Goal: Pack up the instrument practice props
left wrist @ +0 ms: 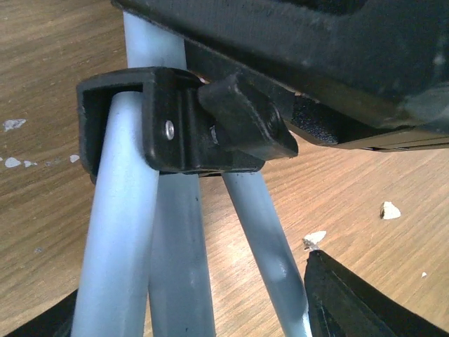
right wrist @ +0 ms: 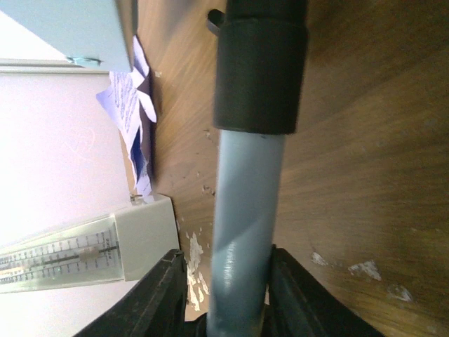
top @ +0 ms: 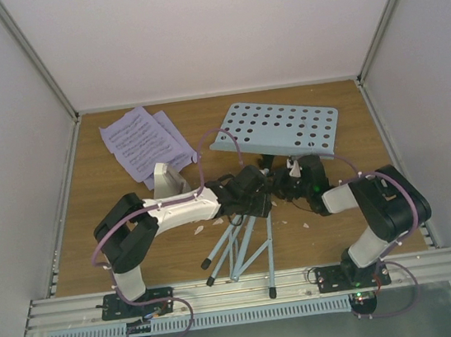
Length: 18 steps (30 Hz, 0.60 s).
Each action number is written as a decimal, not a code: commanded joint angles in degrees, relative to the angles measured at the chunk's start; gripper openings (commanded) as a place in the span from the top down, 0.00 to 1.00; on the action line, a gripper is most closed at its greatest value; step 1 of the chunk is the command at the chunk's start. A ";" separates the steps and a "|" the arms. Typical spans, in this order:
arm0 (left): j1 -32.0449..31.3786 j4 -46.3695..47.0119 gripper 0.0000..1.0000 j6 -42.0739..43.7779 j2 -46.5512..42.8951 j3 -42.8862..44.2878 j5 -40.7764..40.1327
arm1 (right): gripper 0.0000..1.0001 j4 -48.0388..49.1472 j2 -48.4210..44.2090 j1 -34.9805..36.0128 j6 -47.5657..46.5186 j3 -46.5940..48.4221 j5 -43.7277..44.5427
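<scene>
The light-blue music stand (top: 278,124) lies mid-table, its perforated desk tilted up and its tripod legs (top: 240,250) spread toward the near edge. My left gripper (top: 250,194) is shut on the legs (left wrist: 175,267) just below their black hub (left wrist: 165,126), and the right finger (left wrist: 351,302) presses the outer leg. My right gripper (top: 289,181) is open around the stand's pole (right wrist: 242,232); a gap shows beside its left finger (right wrist: 158,295). The lilac sheet-music pages (top: 143,142) lie at the back left. The white metronome (top: 167,180) stands just in front of them.
Small white crumbs (top: 306,226) are scattered on the wooden table (top: 341,228) around the stand. White walls close in the table at the back and both sides. A metal rail (top: 241,287) runs along the near edge.
</scene>
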 commanded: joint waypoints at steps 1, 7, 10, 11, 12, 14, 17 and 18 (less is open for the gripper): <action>-0.53 -0.84 0.56 7.68 1.78 -1.17 0.76 | 0.60 12.56 -2.51 -0.36 -1.05 0.23 3.49; -0.60 -2.33 0.70 8.27 1.35 -1.17 -1.47 | 0.43 10.10 -5.95 -1.41 -2.26 -0.53 4.94; -0.52 -3.17 0.66 8.71 1.01 -1.27 -1.99 | 0.35 6.25 -9.39 -3.01 -4.67 -0.72 6.26; -0.58 -3.21 0.58 8.88 0.86 -1.30 -1.95 | 0.32 4.25 -10.77 -3.71 -5.99 -0.63 6.88; -0.60 -3.16 0.47 8.99 0.67 -1.42 -1.96 | 0.30 2.06 -12.36 -4.37 -7.25 -0.45 7.52; -0.62 -3.00 0.24 9.09 0.43 -1.52 -1.71 | 0.25 -2.84 -15.83 -5.84 -9.86 -0.17 9.50; -0.89 -3.33 0.01 8.97 0.07 -1.37 -1.75 | 0.19 -11.45 -21.60 -7.27 -13.22 0.46 13.39; -0.94 -3.65 0.01 8.82 -0.05 -1.34 -1.89 | 0.17 -14.94 -23.54 -7.67 -14.26 0.66 14.77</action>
